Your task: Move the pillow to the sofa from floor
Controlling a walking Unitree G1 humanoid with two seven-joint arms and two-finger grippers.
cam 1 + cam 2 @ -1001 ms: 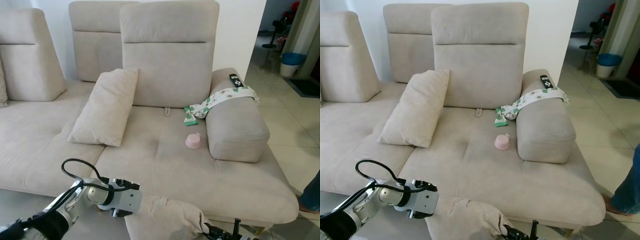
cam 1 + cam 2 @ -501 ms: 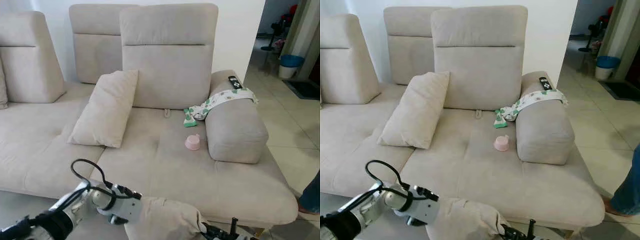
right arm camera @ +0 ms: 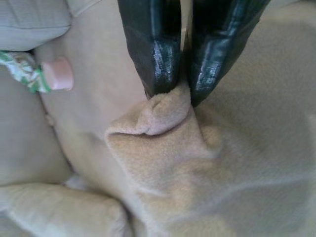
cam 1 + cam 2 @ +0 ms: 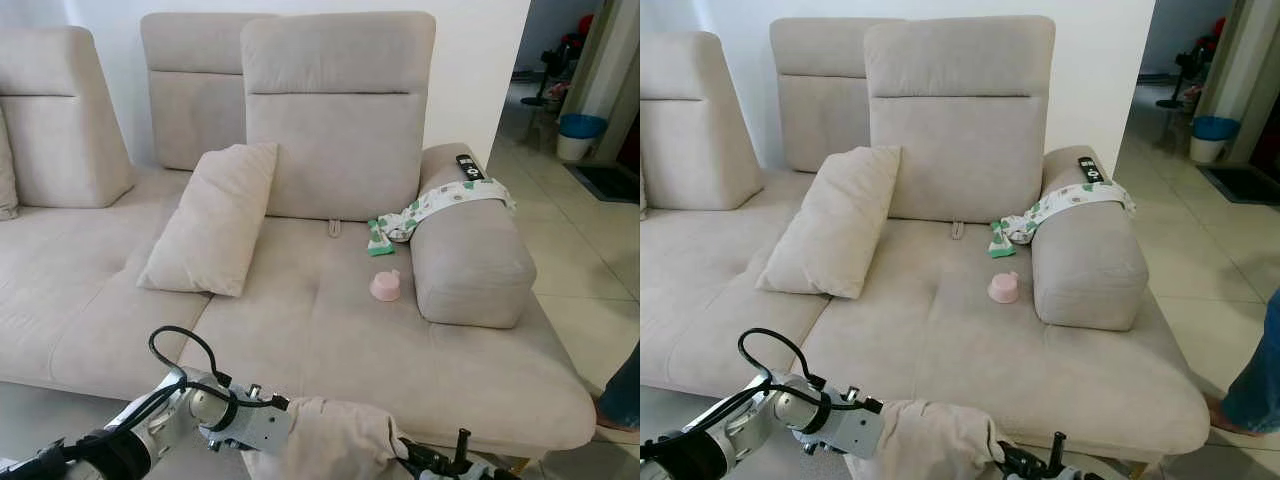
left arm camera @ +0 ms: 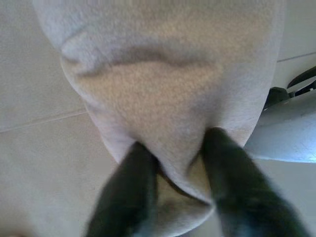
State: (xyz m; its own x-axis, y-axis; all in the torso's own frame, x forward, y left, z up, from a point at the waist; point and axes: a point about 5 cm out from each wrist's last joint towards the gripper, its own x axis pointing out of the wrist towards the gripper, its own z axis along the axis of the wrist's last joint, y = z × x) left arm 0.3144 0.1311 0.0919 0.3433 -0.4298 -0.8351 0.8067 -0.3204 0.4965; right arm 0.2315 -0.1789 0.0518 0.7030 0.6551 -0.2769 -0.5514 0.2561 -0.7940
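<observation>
Pillow (image 4: pixel 335 440) hangs pinched between left gripper (image 5: pixel 173 163) and right gripper (image 3: pixel 181 86), before sofa (image 4: pixel 330 330).

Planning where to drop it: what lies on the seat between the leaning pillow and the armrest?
In the left eye view, bare seat, then a small pink cup just beside the armrest; the leaning pillow stands well apart.

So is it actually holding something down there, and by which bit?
Yes, a beige pillow, held by both pincers. The left pincer pinches one end of it; the right pincer is shut on a fold of fabric at a corner.
</observation>
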